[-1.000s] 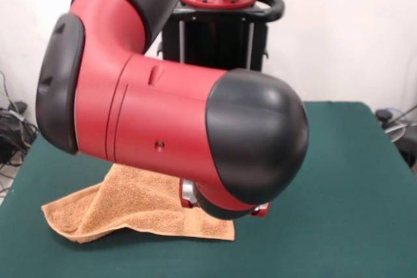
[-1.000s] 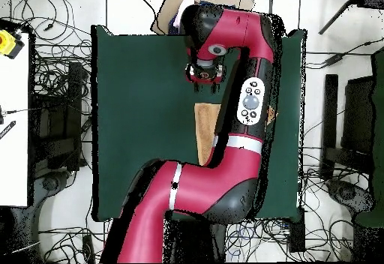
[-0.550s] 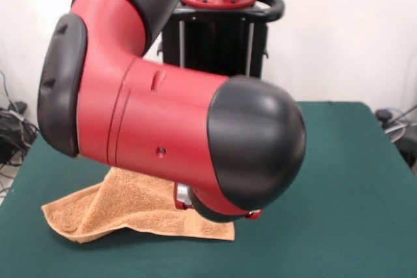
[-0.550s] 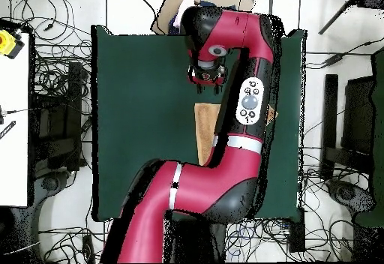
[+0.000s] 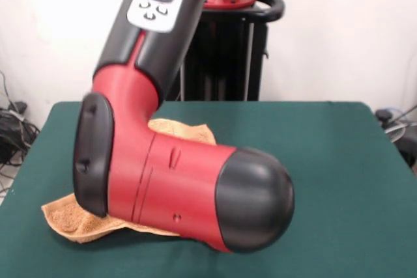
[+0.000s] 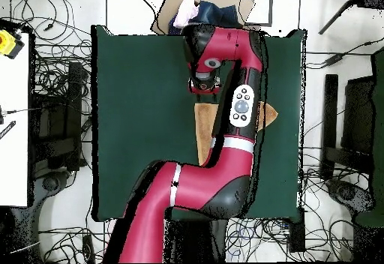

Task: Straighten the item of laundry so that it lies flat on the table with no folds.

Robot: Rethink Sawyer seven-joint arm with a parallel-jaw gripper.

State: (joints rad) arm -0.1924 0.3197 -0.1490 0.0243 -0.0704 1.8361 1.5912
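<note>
So we've got the towel point(image 5: 179, 129) lying on the green table point(image 5: 339, 161), and most of it is buried behind the arm point(image 5: 169, 180). In the front view we only catch two bits of it: a rumpled, folded-looking corner poking out from under the arm's big elbow joint toward the table's near left corner, and another strip peeking over the top of the forearm, further back on the table. It's clearly not lying flat; the near corner looks doubled over with a thick rounded edge.

From overhead the towel point(image 6: 204, 130) shows up as a tan strip just beside the arm point(image 6: 225, 186) on one side, plus a smaller corner sticking out on the arm's other side. So the arm is lying right across it, and the towel sits roughly mid-table, a bit toward the side where that smaller corner sticks out.

The gripper point(image 6: 201, 87) is visible overhead just past the towel's far end from the robot base, pointing down at the table under the wrist. It's spread open, and it has no cloth pinched. In the front view the elbow blocks it completely.

An open cardboard box with cloths in it shows beyond the table's edge, on the side away from the base.
</note>
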